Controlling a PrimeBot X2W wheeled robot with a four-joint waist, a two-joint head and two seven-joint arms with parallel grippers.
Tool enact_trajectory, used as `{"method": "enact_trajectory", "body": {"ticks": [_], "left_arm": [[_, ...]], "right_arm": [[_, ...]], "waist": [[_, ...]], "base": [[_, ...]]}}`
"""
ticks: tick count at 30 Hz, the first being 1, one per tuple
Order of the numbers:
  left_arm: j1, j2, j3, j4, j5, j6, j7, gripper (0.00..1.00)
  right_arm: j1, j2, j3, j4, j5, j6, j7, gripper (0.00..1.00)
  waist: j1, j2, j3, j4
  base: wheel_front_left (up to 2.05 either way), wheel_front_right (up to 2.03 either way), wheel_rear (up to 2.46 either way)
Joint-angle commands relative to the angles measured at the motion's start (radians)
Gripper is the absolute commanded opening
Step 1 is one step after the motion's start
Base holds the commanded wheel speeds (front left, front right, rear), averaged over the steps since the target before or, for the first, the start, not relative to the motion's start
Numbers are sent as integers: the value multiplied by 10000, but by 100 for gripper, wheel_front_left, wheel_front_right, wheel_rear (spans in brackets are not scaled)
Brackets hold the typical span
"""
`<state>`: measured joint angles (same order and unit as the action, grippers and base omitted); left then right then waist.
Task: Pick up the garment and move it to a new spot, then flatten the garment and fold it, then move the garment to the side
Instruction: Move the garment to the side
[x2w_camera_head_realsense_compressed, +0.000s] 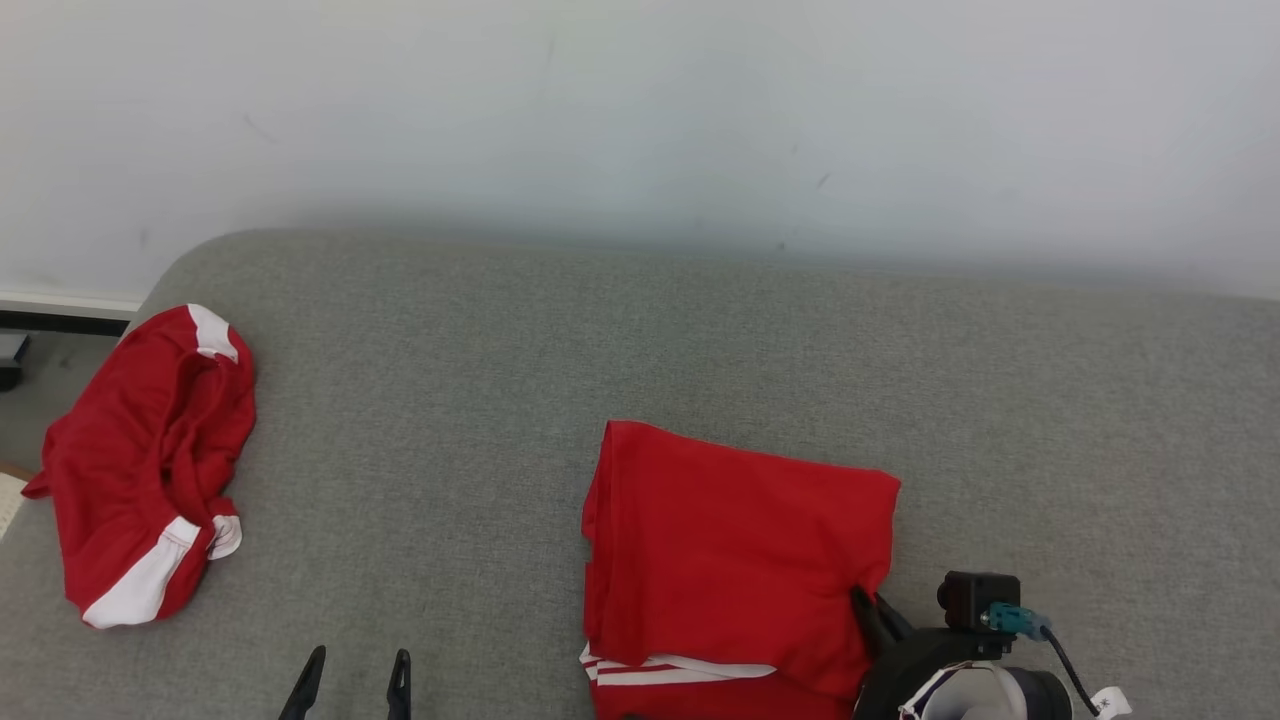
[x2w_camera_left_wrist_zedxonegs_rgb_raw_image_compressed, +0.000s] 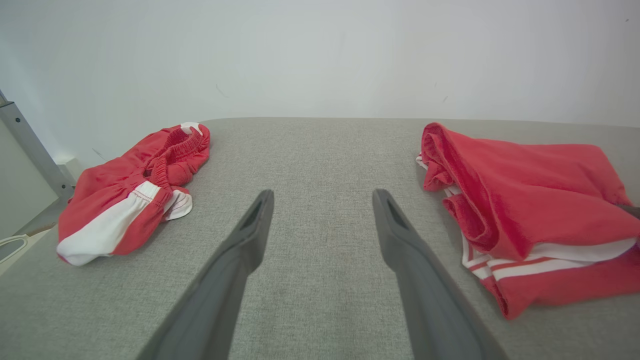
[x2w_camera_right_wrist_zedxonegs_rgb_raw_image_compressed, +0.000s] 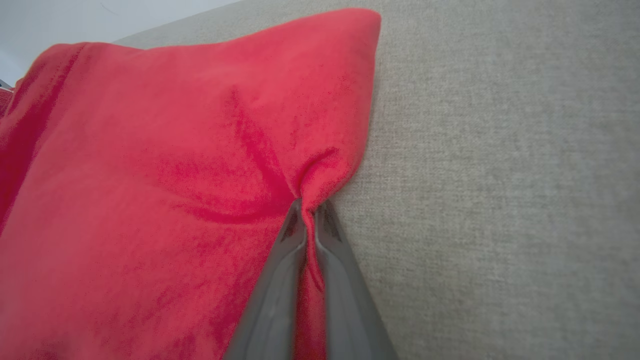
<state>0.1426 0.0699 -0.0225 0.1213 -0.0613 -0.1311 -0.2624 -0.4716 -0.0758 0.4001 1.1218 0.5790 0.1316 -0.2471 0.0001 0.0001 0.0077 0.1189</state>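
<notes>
Roughly folded red garment (x2w_camera_head_realsense_compressed: 740, 540), white-striped, pinched in right gripper (x2w_camera_right_wrist_zedxonegs_rgb_raw_image_compressed: 309, 206) jaws; left gripper (x2w_camera_left_wrist_zedxonegs_rgb_raw_image_compressed: 322, 200) jaws spread.

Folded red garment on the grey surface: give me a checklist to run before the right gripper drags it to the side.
1. The right gripper is shut on the right edge of the folded garment: ok.
2. Every folded layer is inside the pinch: cannot tell.
3. The left gripper is open, off the cloth: ok.
4. Bare grey surface lies to the garment's right: ok.
5. The second red garment lies apart, far left: ok.
</notes>
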Motion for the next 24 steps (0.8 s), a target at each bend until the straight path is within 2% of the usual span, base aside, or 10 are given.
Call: {"method": "enact_trajectory", "body": {"ticks": [1, 10, 24], "left_arm": [[-31, -27, 43, 18, -30, 18, -26, 100], [-267, -114, 132, -125, -27, 17, -25, 100], [-1582, -103, 325, -837, 101, 17, -25, 100]], "right_arm": [[-23, -93, 34, 74, 68, -13, -21, 0], [-1357, -1424, 531, -284, 34, -16, -191, 0], [-4342, -4195, 1824, -215, -544, -16, -195, 0]], "waist": [[-1, -1, -5, -38], [-1, -1, 497, -597], [-1, -1, 2606, -1476]], "base": [[0, 0, 0], [0, 0, 0], [0, 0, 0]]}}
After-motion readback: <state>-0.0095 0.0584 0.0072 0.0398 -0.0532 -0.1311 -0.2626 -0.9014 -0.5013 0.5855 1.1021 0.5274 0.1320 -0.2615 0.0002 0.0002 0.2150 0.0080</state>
